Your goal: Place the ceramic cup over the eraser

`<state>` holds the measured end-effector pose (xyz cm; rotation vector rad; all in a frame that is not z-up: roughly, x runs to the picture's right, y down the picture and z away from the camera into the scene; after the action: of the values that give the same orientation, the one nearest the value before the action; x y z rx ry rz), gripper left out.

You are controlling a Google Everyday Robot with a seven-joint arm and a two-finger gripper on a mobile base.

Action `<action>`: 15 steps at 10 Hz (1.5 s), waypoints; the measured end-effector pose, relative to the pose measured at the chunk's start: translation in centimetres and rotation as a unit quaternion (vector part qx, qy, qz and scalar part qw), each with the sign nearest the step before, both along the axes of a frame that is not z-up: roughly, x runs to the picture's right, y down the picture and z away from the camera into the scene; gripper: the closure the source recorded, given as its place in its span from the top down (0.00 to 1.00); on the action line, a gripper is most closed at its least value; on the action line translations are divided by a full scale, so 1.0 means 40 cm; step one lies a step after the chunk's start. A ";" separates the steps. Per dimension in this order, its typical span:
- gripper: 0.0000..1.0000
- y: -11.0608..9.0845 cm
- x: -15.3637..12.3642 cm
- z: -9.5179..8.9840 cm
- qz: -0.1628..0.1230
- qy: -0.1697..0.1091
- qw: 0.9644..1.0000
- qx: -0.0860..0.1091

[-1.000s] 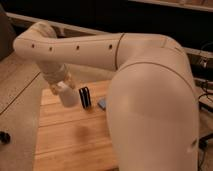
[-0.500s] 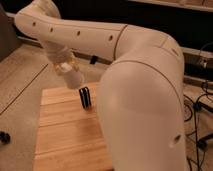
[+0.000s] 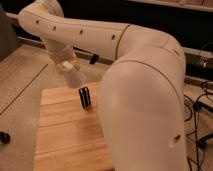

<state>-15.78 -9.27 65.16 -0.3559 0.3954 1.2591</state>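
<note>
1. Your pincer (image 3: 69, 69) hangs above the far part of the wooden bench (image 3: 65, 135), closed narrow on the ceramic cup (image 3: 75, 80). The cup sits tilted in the grip, its lower end leaning down and away from the wrist
2. The eraser (image 3: 85, 98) stands below the pincer, a little off to the side where the arm's big white link (image 3: 145, 105) bulks. That small sideways offset is what the coming move turns on
3. The eraser's long axis is upright and it looks thin, so treat it as easy to topple. You cannot tell how close the cup's lower end is to the eraser's top, or whether they touch
4. By my judgement you need the cup squared up and centred over the block before lowering. A tilted rim is likely to catch the top edge and knock it flat
5. You have one arm only, so there is no choice of reach. Bare wood lies open on the near side of the pincer, the bench's far edge runs close beyond the eraser, and the big link crowds and hides the bench on its side
</note>
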 end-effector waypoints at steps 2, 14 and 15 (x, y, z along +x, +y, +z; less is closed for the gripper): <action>0.00 0.000 0.036 0.038 0.024 0.000 1.000 -0.002; 0.00 0.079 0.112 0.273 0.104 -0.017 0.994 -0.023; 0.00 0.087 0.111 0.281 0.108 -0.018 0.994 -0.027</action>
<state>-11.33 -5.79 76.41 -0.4759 0.3670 1.4527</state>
